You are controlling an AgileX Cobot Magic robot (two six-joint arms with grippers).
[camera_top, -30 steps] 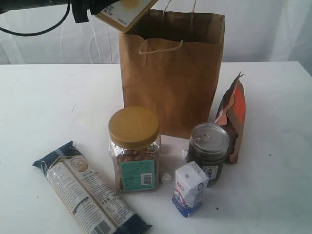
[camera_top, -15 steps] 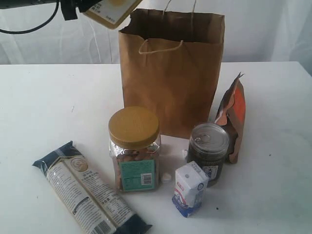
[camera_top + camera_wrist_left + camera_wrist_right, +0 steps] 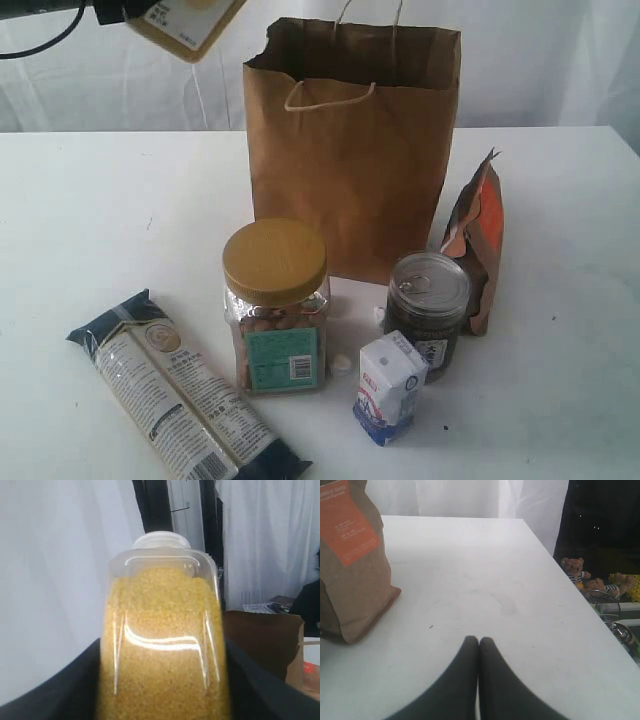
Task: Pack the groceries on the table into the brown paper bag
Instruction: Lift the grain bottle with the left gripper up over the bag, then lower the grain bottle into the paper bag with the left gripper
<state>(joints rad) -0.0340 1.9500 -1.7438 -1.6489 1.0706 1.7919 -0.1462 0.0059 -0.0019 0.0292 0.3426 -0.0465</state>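
My left gripper [image 3: 162, 685] is shut on the small white-capped yellow bottle [image 3: 185, 25], high at the top left, left of the brown paper bag [image 3: 350, 170]. The bag stands upright and open on the table [image 3: 90, 220]. In front of it stand the yellow-lidded jar [image 3: 275, 310], the dark metal-lidded jar [image 3: 427, 310] and the blue-white carton [image 3: 390, 390]. The noodle pack [image 3: 180, 395] lies at the front left. The orange-brown pouch [image 3: 478, 240] stands right of the bag. My right gripper [image 3: 479, 640] is shut and empty, low over the table beside the pouch [image 3: 350, 555].
Small white crumbs [image 3: 342, 365] lie between the yellow-lidded jar and the carton. The table's right edge [image 3: 555, 565] runs close to the right gripper, with clutter beyond it. White curtains hang behind the table.
The left gripper has carried the yellow bottle leftward, away from the bag's top-left rim. Everything on the table has stayed put.
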